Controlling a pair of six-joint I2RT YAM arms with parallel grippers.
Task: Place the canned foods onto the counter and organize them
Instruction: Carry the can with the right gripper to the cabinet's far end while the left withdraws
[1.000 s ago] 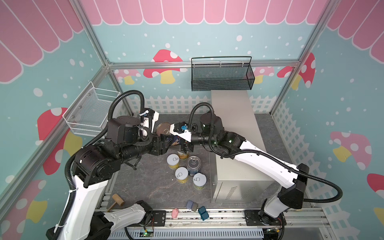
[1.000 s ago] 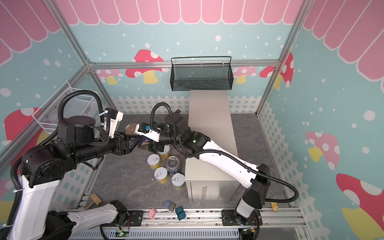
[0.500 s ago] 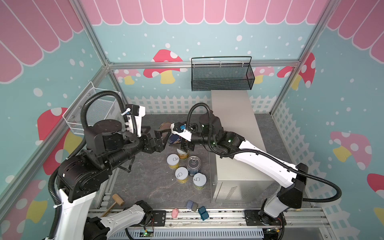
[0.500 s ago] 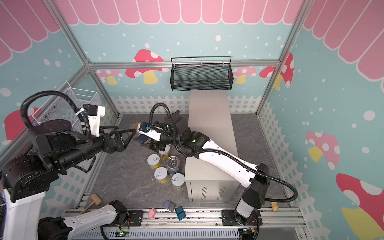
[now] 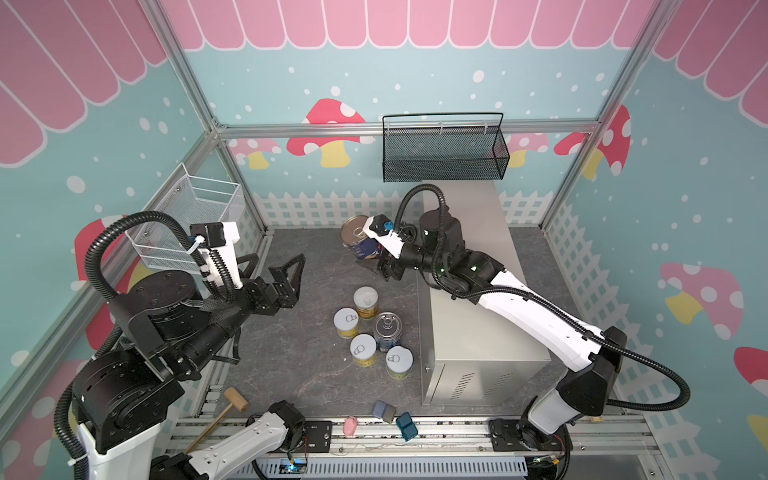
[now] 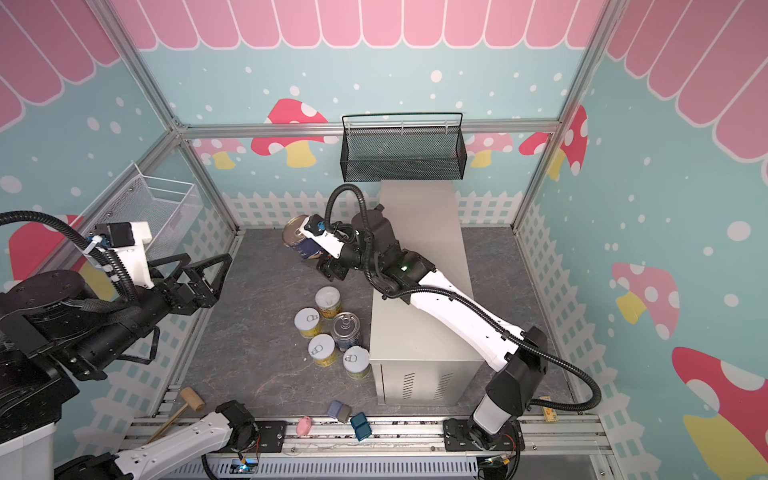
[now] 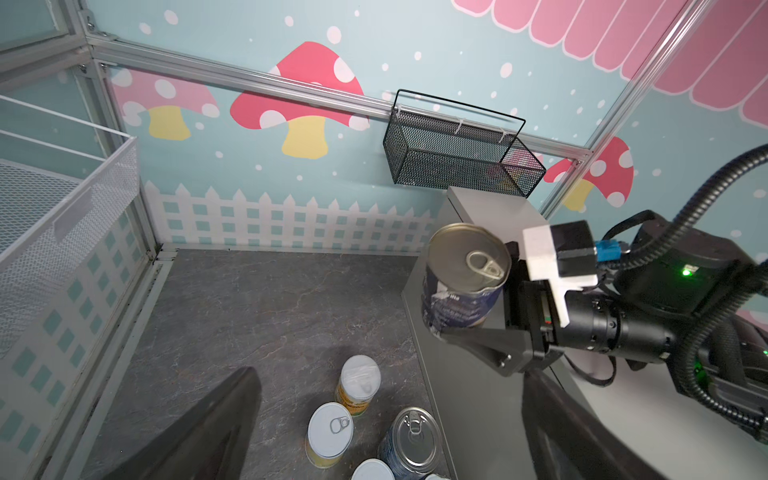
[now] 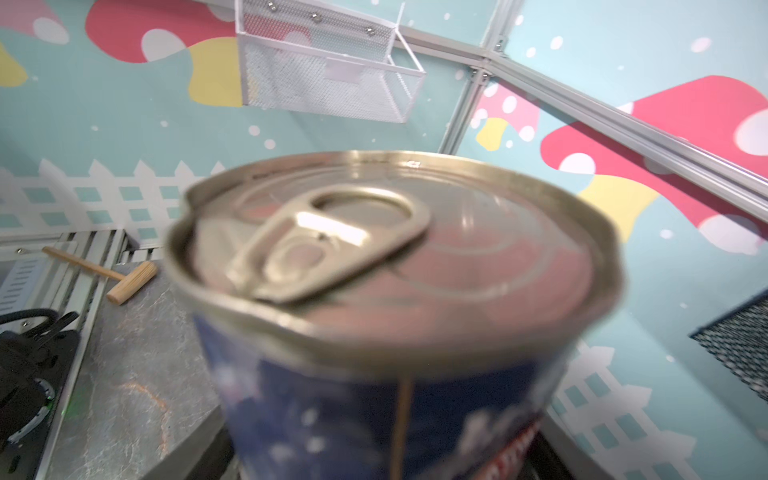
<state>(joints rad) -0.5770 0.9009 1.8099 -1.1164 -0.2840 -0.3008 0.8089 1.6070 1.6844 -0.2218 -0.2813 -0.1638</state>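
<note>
Grey floor (image 5: 320,274) | left gripper (image 5: 277,261) hovers, fingers apart | right gripper (image 5: 371,254) clamps tilted blue can (image 5: 354,235)

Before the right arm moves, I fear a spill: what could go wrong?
The held can sits tilted in the right gripper, gripped near its base; it may slip. Dropped, it could knock the five cans standing nearby. Swinging over, it might clip the counter edge.
</note>
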